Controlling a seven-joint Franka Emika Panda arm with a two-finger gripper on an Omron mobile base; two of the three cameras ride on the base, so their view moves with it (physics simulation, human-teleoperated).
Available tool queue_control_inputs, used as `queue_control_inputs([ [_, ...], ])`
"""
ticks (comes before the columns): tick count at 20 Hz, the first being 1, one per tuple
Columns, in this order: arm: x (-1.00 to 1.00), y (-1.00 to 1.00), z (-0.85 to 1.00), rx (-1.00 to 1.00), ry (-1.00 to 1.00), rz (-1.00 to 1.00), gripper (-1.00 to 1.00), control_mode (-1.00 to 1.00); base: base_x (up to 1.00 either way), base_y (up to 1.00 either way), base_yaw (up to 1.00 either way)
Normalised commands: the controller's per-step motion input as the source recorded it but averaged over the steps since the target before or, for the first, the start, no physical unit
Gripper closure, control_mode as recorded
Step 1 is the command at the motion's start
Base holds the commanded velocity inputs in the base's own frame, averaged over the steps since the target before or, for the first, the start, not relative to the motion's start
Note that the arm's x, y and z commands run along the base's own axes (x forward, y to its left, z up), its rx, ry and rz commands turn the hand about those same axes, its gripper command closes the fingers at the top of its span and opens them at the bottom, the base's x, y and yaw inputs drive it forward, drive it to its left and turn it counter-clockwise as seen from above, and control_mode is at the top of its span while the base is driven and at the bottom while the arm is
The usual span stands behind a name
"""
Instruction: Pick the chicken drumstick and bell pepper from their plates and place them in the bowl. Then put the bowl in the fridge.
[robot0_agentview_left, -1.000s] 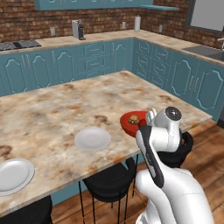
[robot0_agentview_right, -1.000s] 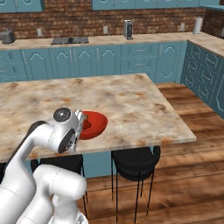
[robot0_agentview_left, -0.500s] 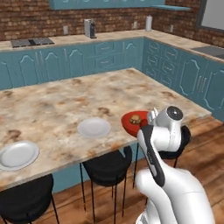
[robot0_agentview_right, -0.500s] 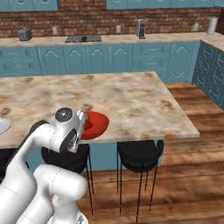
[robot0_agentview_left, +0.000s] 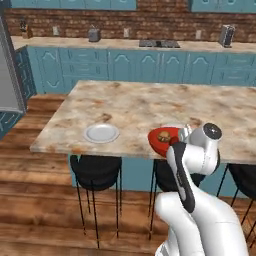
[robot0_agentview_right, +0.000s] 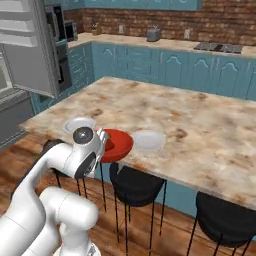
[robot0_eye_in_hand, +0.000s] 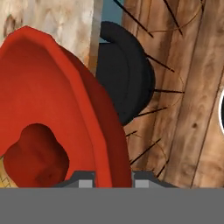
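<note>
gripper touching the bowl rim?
Touching. In the hand view the gripper straddles the red bowl rim, one finger tip each side, shut on it.

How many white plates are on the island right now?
2. In the right base view, one plate sits near the island's left corner, behind the arm; the other plate lies just right of the red bowl. None seems hidden.

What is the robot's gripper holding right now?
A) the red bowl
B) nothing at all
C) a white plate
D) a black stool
A: in the hand view the gripper is shut on the rim of the red bowl, which sticks out past the counter edge, over a black stool.
</note>
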Motion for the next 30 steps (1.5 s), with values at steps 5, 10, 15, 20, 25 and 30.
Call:
queue_control_inputs([
  [5, 0.00, 0.00, 0.00, 0.00, 0.00, 0.00, 1.00, 1.00, 0.00, 0.10, 0.96],
  [10, 0.00, 0.00, 0.00, 0.00, 0.00, 0.00, 1.00, 1.00, 0.29, 0.11, 0.73],
  [15, 0.00, 0.00, 0.00, 0.00, 0.00, 0.00, 1.00, 1.00, 0.54, 0.19, 0.49],
  [20, 0.00, 0.00, 0.00, 0.00, 0.00, 0.00, 1.00, 1.00, 0.69, 0.25, 0.30],
  [25, 0.00, 0.00, 0.00, 0.00, 0.00, 0.00, 1.00, 1.00, 0.85, 0.20, 0.16],
  [30, 0.00, 0.00, 0.00, 0.00, 0.00, 0.00, 1.00, 1.00, 0.92, 0.14, 0.05],
])
